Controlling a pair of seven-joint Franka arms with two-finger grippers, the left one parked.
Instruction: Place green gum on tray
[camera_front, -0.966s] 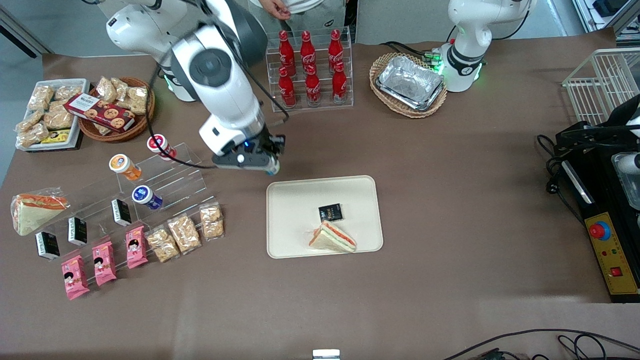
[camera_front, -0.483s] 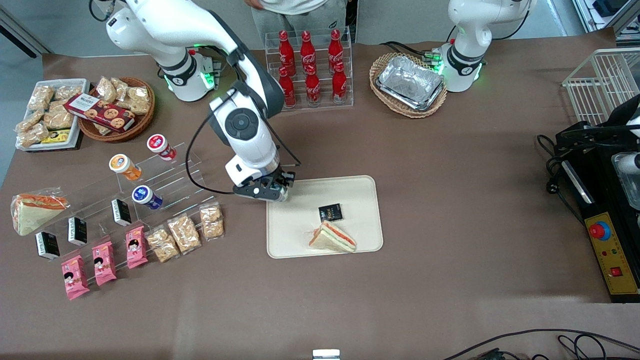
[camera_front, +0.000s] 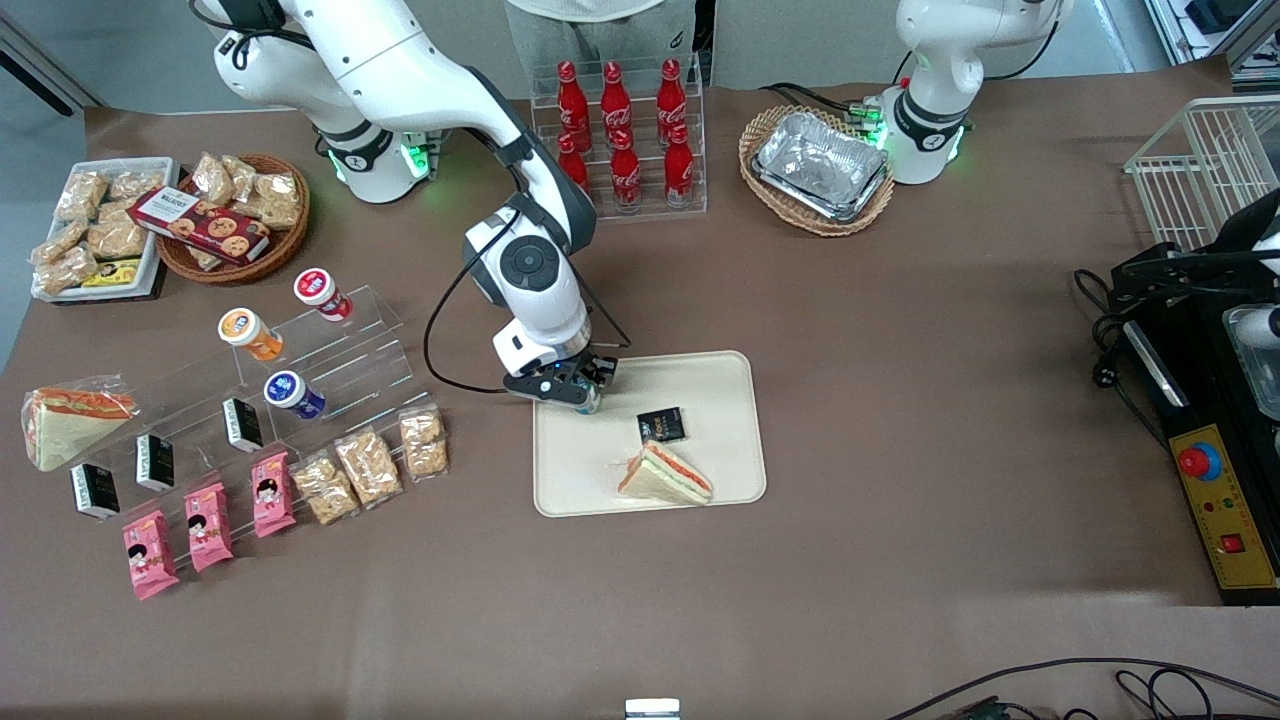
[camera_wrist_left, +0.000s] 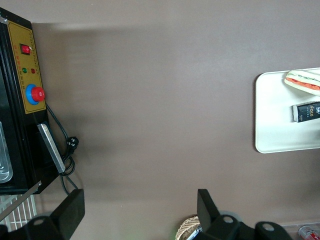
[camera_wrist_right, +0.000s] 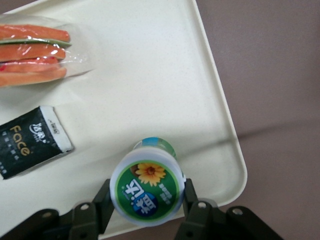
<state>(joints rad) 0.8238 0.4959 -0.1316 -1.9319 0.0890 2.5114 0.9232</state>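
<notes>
My right gripper (camera_front: 586, 396) hangs over the corner of the cream tray (camera_front: 590, 470) that lies closest to the acrylic step stand. It is shut on the green gum (camera_wrist_right: 146, 190), a small canister with a green flower-printed lid, one finger on each side of the lid. The canister stands upright over the tray's surface (camera_wrist_right: 150, 90), close to the rim. Whether its base touches the tray I cannot tell. In the front view only a sliver of the green gum (camera_front: 589, 404) shows under the gripper. The tray's end (camera_wrist_left: 275, 115) also appears in the left wrist view.
A wrapped sandwich (camera_front: 665, 475) and a black packet (camera_front: 661, 424) lie on the tray beside the gum. An acrylic step stand (camera_front: 340, 355) holds orange (camera_front: 250, 333), red (camera_front: 322, 293) and blue (camera_front: 293, 393) canisters. A cola bottle rack (camera_front: 620, 135) stands farther from the camera.
The right arm has carried the gum from beside the acrylic stand to above the tray's corner, coming nearer to the camera and lower.
</notes>
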